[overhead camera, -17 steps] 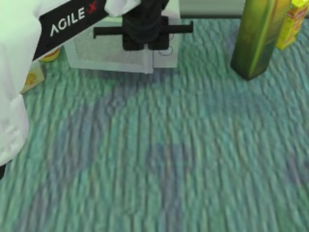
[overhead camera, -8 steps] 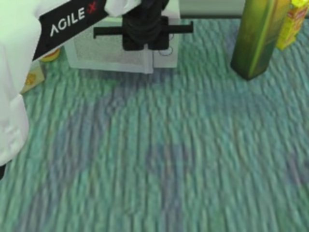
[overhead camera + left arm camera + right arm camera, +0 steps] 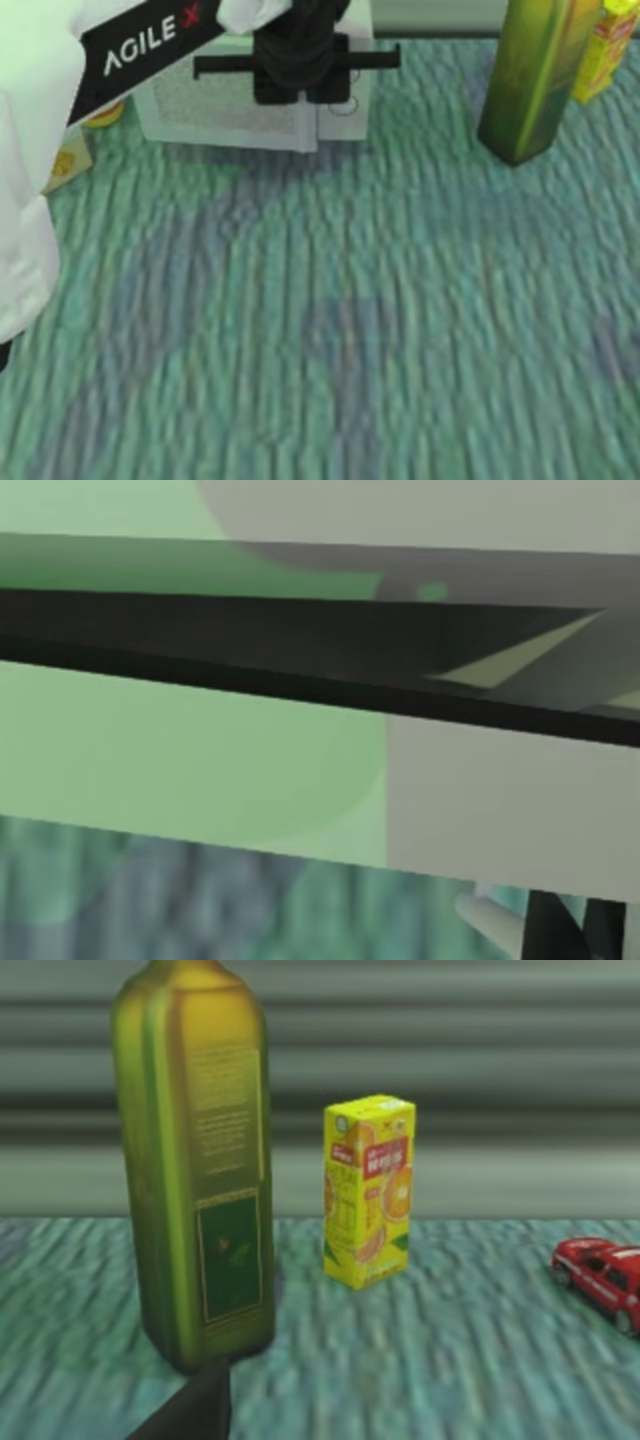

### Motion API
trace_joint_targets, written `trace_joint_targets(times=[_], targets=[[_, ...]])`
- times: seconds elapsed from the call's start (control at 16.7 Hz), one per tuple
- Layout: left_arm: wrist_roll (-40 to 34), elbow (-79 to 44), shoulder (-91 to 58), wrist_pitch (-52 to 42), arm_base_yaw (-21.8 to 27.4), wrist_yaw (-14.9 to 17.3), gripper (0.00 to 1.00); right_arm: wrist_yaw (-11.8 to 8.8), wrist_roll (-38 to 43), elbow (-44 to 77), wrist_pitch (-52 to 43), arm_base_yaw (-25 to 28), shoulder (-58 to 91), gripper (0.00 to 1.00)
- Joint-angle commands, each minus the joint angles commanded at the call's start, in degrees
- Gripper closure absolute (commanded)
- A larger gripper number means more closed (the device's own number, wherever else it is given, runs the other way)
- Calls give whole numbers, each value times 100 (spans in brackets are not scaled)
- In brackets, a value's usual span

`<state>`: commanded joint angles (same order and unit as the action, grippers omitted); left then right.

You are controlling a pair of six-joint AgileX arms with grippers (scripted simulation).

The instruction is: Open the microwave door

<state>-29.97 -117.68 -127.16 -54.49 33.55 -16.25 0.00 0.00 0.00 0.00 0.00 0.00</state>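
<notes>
Microwave point(image 3: 250, 100) is sitting at the table's eleven o'clock, its microwave door point(image 3: 225, 105) lying wide across the front, and the left gripper point(image 3: 300, 95) is hanging right over its right edge, grip unreadable, right arm out of sight.

Even, soft light fills our top view, with no glare. We see a faint grey shadow on the table point(image 3: 300, 330) below the microwave point(image 3: 250, 110), and a broader one down the middle. The cloth's weave looks smeared. In our left wrist view everything is too close and blurred into flat bands. Our right wrist view shows the green bottle point(image 3: 195, 1160) and juice carton point(image 3: 368, 1190) fairly clearly.
</notes>
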Motion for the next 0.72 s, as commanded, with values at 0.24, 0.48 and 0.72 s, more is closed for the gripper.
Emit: trace_joint_targets(times=[0.24, 0.48, 0.72], targets=[[-10, 32, -26, 17, 29, 33, 100, 0, 0, 0, 0, 0, 0, 0], [305, 545, 312, 279, -17, 127, 100, 0, 0, 0, 0, 0, 0, 0], [559, 969, 600, 513, -45, 265, 100, 0, 0, 0, 0, 0, 0, 0]])
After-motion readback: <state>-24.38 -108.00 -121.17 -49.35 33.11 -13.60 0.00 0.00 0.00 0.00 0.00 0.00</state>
